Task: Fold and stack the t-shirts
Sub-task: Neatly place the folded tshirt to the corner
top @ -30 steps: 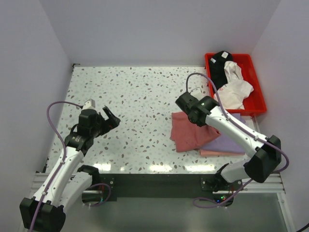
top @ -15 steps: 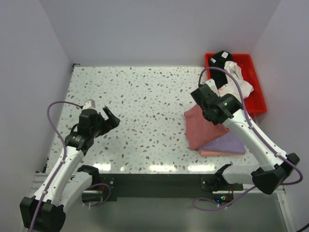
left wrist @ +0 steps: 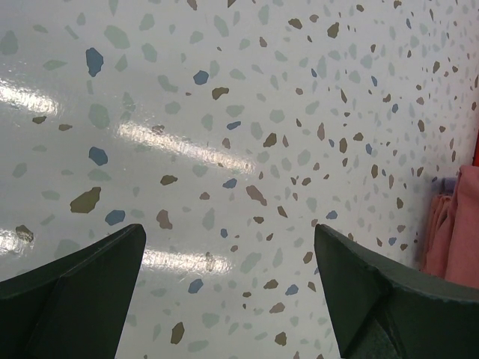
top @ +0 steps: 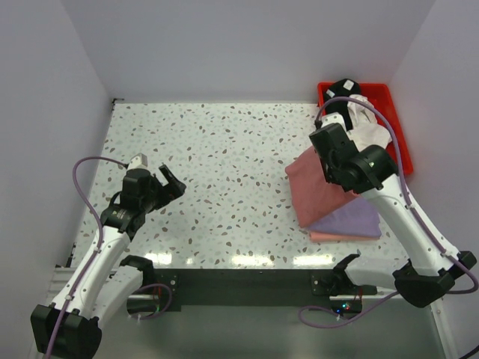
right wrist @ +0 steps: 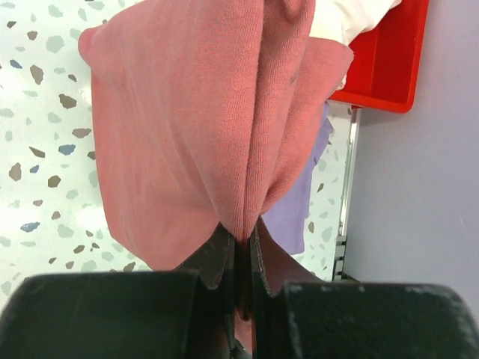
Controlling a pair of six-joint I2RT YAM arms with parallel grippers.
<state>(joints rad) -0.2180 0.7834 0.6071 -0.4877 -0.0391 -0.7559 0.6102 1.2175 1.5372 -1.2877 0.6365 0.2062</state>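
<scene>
- Two shirts already lie stacked at the near right of the speckled table [top: 224,149]: a lavender t-shirt [top: 352,221] on a pale pink t-shirt [top: 337,236], of which only a near-edge strip shows.
- One more, the dusty red t-shirt [right wrist: 187,127], is pinched in the right gripper [right wrist: 241,250]. Its jaws are pressed together on a gathered ridge of cloth, and the rest hangs in the air above the stack's left part and the table beside it.
- Left gripper [left wrist: 230,232] hovers over bare table well to the left, jaws spread and holding nothing.
- Behind the stack, the red tray [top: 404,161] holds a white t-shirt [top: 370,134] and a black t-shirt [top: 344,90], both unfolded.
- Likely step: laying the red shirt squarely on the lavender one.
- Risk: the grip takes a bunched crease, not a flat edge, so letting go may leave a ridge or let the fold fall open.
- Risk: the red cloth hangs off to the left of the stack, so released here it would overhang.
- Risk: dragging it rightward to correct this could rub the lavender layer and skew the pile.
- Risk: the white shirt lies close to the red one's far edge, and a sweep toward the tray might catch it.
</scene>
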